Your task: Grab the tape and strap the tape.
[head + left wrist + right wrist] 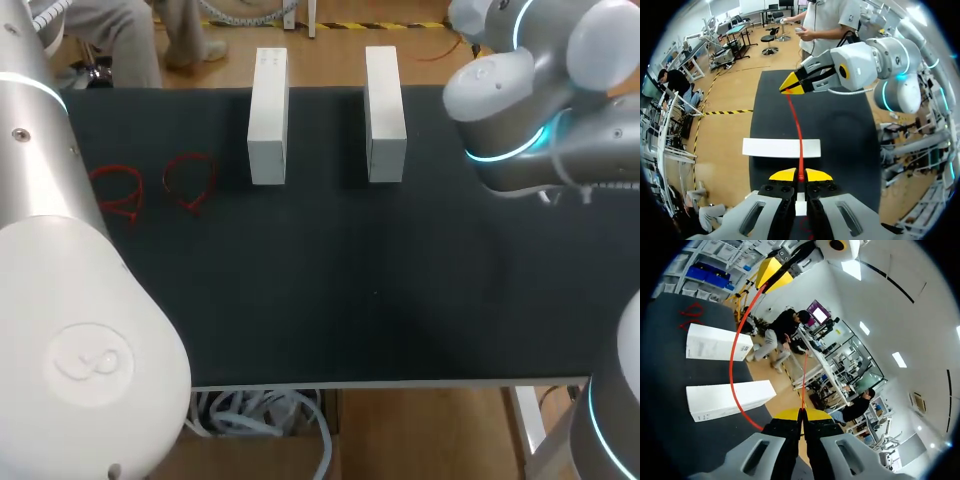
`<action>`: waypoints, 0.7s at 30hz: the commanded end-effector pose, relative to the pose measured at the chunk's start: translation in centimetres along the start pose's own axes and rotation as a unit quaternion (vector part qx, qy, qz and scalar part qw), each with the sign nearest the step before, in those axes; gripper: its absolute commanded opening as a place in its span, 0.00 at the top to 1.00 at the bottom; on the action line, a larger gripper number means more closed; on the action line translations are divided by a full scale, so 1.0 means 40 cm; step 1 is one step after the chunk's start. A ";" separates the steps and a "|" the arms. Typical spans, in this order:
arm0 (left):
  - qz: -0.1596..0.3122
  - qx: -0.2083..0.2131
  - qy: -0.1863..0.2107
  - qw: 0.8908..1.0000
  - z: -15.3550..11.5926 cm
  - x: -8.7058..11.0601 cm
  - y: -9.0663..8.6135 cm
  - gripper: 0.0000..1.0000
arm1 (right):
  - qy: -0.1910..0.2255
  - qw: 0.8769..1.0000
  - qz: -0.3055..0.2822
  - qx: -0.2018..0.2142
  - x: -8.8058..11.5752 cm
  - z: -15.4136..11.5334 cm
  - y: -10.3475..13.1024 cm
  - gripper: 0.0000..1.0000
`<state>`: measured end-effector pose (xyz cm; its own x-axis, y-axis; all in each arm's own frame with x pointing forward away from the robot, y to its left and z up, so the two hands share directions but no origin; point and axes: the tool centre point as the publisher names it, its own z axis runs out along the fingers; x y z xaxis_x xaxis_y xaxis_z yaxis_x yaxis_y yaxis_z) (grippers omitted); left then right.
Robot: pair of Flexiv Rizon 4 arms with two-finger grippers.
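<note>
- My left gripper (800,175) is closed narrow. Its two yellow tips pinch one end of a thin red strap (799,145) between them.
- My right gripper (801,414) is also closed narrow, and it pinches the other end of the same strap between its yellow tips.
- The strap hangs in the air above the black table (350,300) and touches only the two grippers. From the left wrist it looks almost straight. From the right wrist it makes a wide bow that passes over the boxes.
- In the left wrist view, one white box lies crosswise on the table under the strap, just ahead of my left fingers. The right gripper is farther along, above the black surface.
- In the head view, my left arm (60,300) covers the near left corner of the table, and my right arm (520,110) stands over the far right corner. Neither gripper shows in this view.
- Two small loops of thin red tape (120,190) lie flat near the left edge of the table. They are side by side and a little apart.
- Two white rectangular boxes (268,120) stand at the far edge of the table. They are parallel with a gap between them, and their long sides run from the far edge toward the middle. The left box is near the loops but does not touch them.
</note>
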<state>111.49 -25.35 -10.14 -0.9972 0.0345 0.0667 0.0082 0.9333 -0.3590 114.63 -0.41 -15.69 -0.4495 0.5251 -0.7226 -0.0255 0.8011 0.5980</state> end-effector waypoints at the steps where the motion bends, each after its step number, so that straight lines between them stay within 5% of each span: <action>1: 0.000 -0.002 0.002 1.000 -0.004 -0.002 -0.002 1.00 | 0.001 1.000 0.000 -0.001 0.000 -0.003 -0.003 1.00; 12: 0.000 -0.002 0.002 1.000 -0.004 -0.002 -0.002 1.00 | -0.003 1.000 -0.013 -0.006 0.005 0.001 0.008 1.00; 21: 0.000 -0.002 0.002 1.000 -0.004 -0.002 -0.002 1.00 | -0.082 0.994 -0.052 0.040 0.006 0.006 0.044 1.00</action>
<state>111.49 -25.36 -10.15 -0.9972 0.0347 0.0666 0.0085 0.9334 -0.3589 114.32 -0.20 -14.26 -0.3571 0.4489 -0.8192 -0.0542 0.8655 0.4979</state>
